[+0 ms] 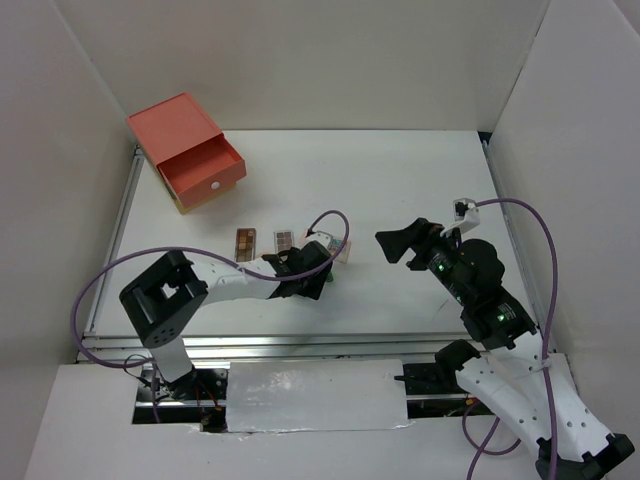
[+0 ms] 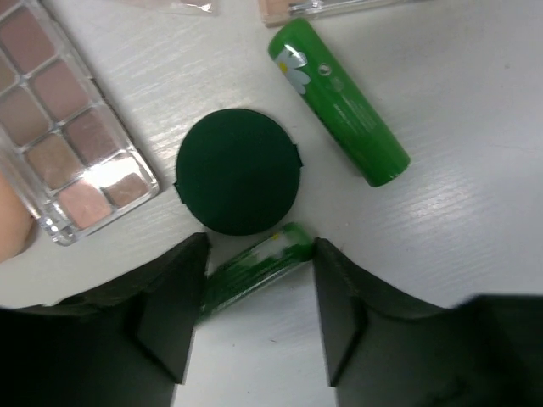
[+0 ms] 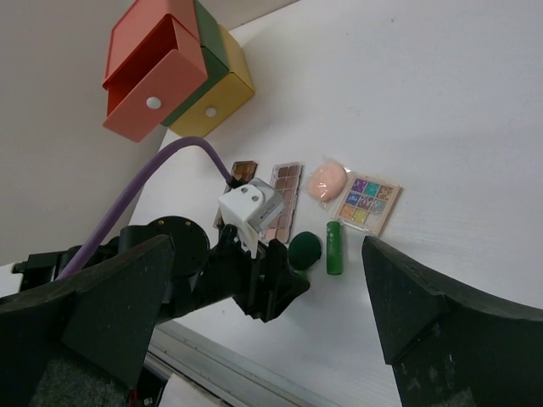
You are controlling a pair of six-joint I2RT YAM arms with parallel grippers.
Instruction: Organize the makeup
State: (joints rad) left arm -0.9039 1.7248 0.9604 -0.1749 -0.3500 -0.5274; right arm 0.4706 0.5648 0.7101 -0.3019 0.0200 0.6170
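Red, green and yellow plastic makes up the little drawer chest (image 1: 180,125) standing far left on the white table (image 1: 400,180). Its red top drawer (image 1: 205,178) is pulled out, though I cannot make out what lies inside it, if anything. All the makeup I can see lies loose in a row, nearer the arms than the chest and off to its right. Closest to the chest is a brown rectangular eyeshadow palette (image 1: 245,241), then a second brown rectangular eyeshadow palette (image 1: 283,239). Further right of the chest come a peach round disc in a clear wrapper (image 3: 327,181), a dark-green round disc (image 2: 238,171) and a green plastic tube with a daisy print (image 2: 339,102). The square multicolour palette (image 3: 369,203) is the farthest of them from the chest. The left gripper (image 2: 259,254) is down low over this cluster, its fingers apart on either side of a second green tube (image 2: 254,270) that lies flat on the table. Whether they already pinch it I cannot tell. Farthest right from the chest, the right gripper (image 1: 400,245) hangs above the table with its fingers spread wide and nothing between them. To my eye the sorting has hardly started: one drawer is ready, every item in sight is outside the chest, and this tube looks to be the first picked.
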